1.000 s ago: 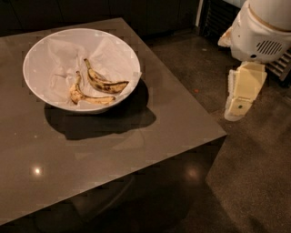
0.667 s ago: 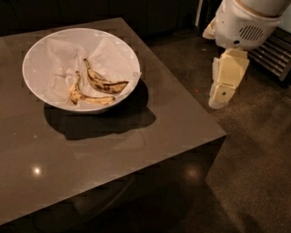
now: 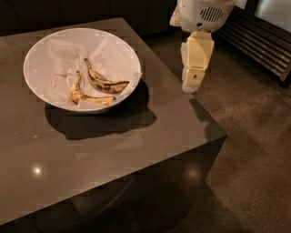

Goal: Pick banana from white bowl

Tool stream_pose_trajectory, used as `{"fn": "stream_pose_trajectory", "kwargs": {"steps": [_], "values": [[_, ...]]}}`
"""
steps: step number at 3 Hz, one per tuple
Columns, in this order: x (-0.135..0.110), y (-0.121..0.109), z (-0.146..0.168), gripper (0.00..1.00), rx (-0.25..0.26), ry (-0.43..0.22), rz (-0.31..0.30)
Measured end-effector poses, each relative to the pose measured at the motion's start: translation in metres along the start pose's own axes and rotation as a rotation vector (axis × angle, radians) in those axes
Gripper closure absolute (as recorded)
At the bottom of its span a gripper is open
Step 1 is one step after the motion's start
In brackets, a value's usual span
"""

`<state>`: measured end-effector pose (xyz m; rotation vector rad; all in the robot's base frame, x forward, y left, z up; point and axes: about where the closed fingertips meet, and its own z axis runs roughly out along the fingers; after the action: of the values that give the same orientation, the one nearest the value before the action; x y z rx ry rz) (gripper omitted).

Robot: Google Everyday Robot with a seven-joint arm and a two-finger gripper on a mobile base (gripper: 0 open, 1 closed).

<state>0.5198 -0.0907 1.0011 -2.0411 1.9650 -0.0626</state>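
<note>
the banana (image 3: 103, 83), a thick, overripe yellow fruit blotched heavily with dark brown, lies inside the large, wide, shallow round white bowl (image 3: 28, 63) in the upper left of the frame. its long stem points toward the top of the frame and its body curves down and to the right, ending in a darkened tip near the bowl's right wall. it rests on the crumpled white paper (image 3: 63, 54) that lines the bowl. counted, there are two bananas: just below and left of the first lies a thinner, paler yellow banana (image 3: 93, 98), its stem end rising near the thicker one's stem so that the pair forms a rough v; whether they touch cannot be told. there is one bowl, and it stands on the one dark grey-brown, glossy square table (image 3: 113, 150) that fills the left and centre of the frame, casting a broad shadow toward the lower right. there is one cream-coloured two-finger gripper (image 3: 191, 86), hanging from the white rounded arm housing (image 3: 202, 13) at the top right of centre. it points downward over the table's right edge, well apart from the bowl and to its right, holding nothing that can be seen. whether it is spread or closed cannot be told from this angle. beyond the table, a speckled dark floor (image 3: 254, 136) fills the right side.
</note>
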Motion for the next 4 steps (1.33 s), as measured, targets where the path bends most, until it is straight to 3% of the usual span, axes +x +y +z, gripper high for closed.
{"fn": "stream_pose_trajectory", "kwargs": {"steps": [2, 3, 4], "values": [[-0.022, -0.014, 0.003, 0.00, 0.055, -0.049, 0.024], [-0.046, -0.035, 0.007, 0.00, 0.063, -0.022, 0.054], [-0.076, -0.049, 0.020, 0.00, 0.046, 0.026, 0.024]]}}
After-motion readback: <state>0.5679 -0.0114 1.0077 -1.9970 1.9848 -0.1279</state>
